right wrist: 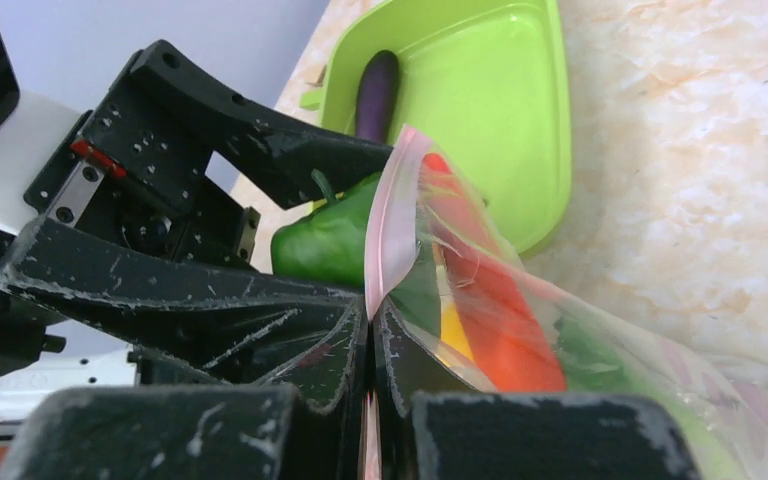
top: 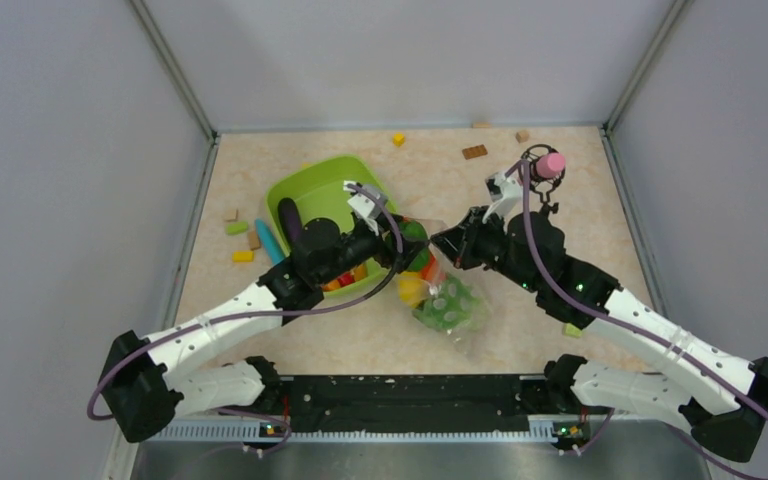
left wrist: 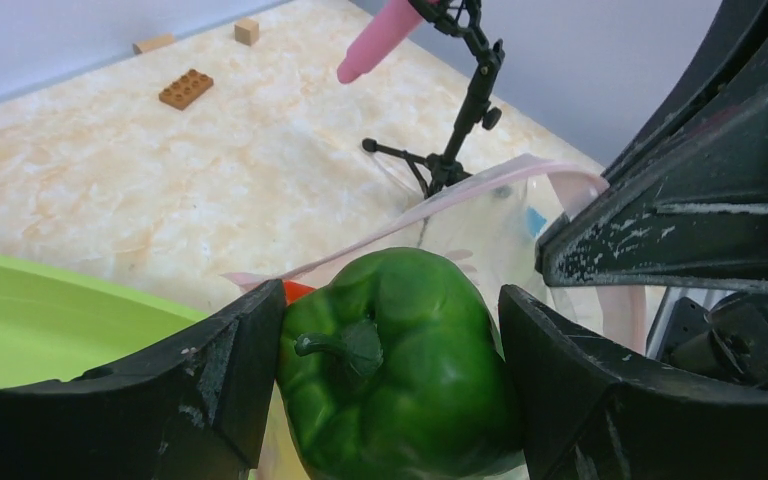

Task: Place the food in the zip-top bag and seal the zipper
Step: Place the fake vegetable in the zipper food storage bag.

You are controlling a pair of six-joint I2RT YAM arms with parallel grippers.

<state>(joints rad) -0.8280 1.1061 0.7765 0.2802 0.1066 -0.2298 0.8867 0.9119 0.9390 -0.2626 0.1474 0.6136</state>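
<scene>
Marble-patterned surface [top: 440, 170], grey walls: left fingers [left wrist: 220, 370] grip a green pepper [left wrist: 400, 370] at the zip-top bag [top: 455, 305] mouth, right of the lime tray [top: 330, 180] holding an eggplant [right wrist: 377, 90]; right fingers [right wrist: 410, 365] pinch the bag's pink zipper [right wrist: 392, 220].

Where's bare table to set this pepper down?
Bare table between the bag and the arms' base; more between the tray and the brown block. Crowded round the pepper at the bag mouth.

Left arm [top: 230, 320] is stretching forward, black two-finger left tool [left wrist: 390, 335] clamping a glossy green plastic pepper [left wrist: 415, 405]; right arm [top: 640, 330] is angling inward, right tool [right wrist: 372, 320] pinching a clear bag's [right wrist: 570, 340] pinkish zip strip [right wrist: 395, 215].
</scene>
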